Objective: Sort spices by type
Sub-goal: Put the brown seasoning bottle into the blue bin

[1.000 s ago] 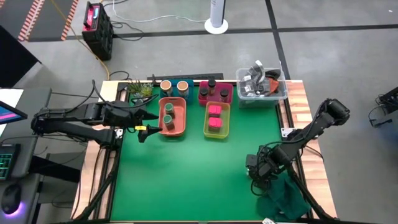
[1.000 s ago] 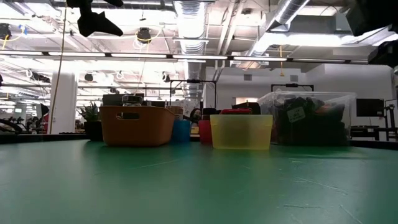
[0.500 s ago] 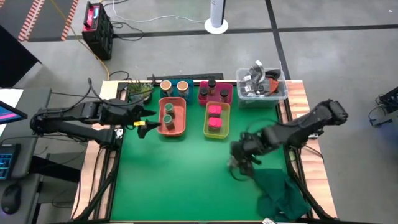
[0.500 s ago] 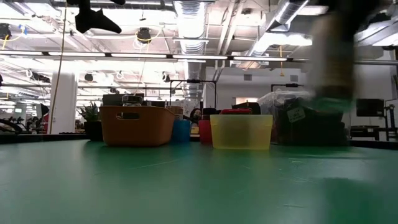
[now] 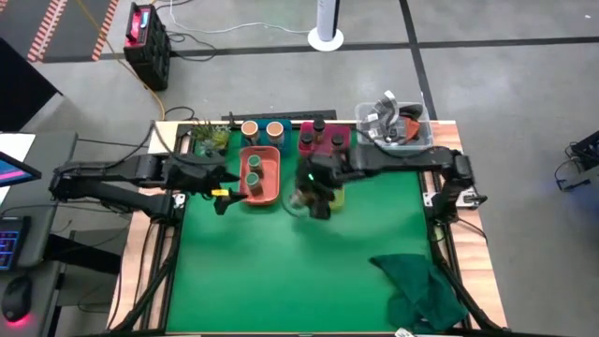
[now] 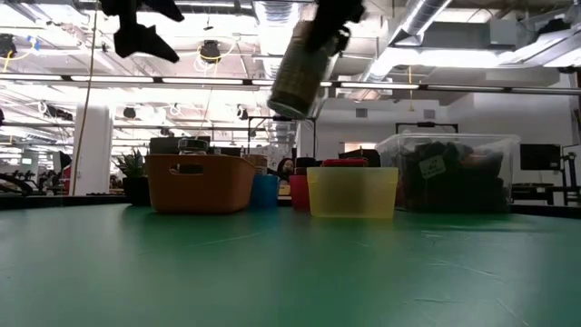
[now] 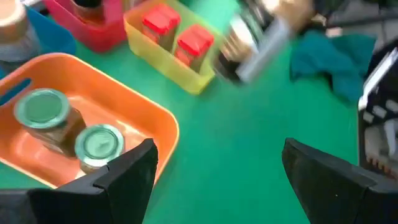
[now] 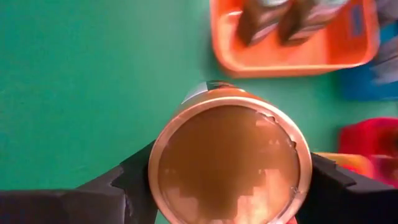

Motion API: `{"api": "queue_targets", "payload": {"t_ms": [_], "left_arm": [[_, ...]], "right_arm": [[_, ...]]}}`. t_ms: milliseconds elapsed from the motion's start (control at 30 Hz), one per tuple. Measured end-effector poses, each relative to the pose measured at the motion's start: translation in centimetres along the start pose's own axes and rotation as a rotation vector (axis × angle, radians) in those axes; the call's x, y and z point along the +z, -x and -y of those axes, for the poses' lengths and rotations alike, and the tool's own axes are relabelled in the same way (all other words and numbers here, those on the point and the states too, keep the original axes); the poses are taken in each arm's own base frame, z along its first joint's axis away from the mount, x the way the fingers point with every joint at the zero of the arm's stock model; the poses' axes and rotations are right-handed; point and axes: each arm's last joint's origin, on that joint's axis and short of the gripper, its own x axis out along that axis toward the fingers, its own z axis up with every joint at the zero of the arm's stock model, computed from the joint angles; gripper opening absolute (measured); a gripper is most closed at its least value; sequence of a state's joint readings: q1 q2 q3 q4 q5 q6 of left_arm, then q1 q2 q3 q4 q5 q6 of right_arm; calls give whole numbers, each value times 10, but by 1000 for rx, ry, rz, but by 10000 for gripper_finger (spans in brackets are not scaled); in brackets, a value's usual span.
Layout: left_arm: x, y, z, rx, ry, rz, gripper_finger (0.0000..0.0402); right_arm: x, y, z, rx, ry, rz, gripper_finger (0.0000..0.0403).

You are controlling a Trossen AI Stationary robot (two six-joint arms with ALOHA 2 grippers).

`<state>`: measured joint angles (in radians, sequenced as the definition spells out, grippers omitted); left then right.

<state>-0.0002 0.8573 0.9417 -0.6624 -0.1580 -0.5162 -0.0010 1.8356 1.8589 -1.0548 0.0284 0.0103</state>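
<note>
- The right gripper (image 5: pixel 314 192), near the centre of the high view, is clamped on a tan-topped jar (image 8: pixel 229 163); in the right wrist view the jar's round lid fills the middle of the frame with a dark finger pressed against each side.
- In the low view that jar (image 6: pixel 300 71) hangs tilted in the upper middle of the frame, well above the green mat (image 5: pixel 281 271).
- The left gripper (image 5: pixel 225 192) hovers at centre left of the high view, just beside the orange tray (image 5: pixel 261 195); its fingers (image 7: pixel 127 171) stand wide apart with nothing between them.
- Two green-topped jars (image 5: pixel 254 169) stand in the orange tray.
- Two red-lidded jars (image 7: pixel 179 32) sit in the yellow tray (image 7: pixel 165 56), in the upper middle of the left wrist view.
- Two more tan-topped jars (image 5: pixel 262 130) stand in the blue tray (image 5: pixel 263 140) at the top of the mat, and three black bottles (image 5: pixel 321 134) in the red tray (image 5: pixel 342 145) beside it.
- A clear box (image 5: pixel 394 128) of grey parts occupies the mat's upper right corner.
- A dark green cloth (image 5: pixel 421 285) lies crumpled at lower right.
</note>
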Motion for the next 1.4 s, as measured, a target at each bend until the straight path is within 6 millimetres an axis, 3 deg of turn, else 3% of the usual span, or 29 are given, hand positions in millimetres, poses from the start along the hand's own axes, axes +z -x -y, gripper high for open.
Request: {"api": "queue_targets", "payload": {"t_ms": [167, 333, 533, 733, 1067, 1400], "left_arm": [[-1, -13, 1, 30, -11, -47, 327], [2, -14, -5, 100, 13, -10, 327], [6, -6, -12, 130, 57, 40, 327], [10, 9, -13, 102, 76, 127, 327], [12, 27, -13, 55, 48, 204, 327], [15, 31, -12, 34, -2, 251, 327]], "right_arm": [[29, 6, 41, -51, -90, 2, 297], [46, -6, 78, -96, -117, 45, 297], [50, -37, 116, -125, -161, 54, 297], [42, -55, 151, -166, -224, 28, 297], [34, -69, 184, -153, -191, 30, 297], [28, -86, 200, -173, -183, 14, 297]]}}
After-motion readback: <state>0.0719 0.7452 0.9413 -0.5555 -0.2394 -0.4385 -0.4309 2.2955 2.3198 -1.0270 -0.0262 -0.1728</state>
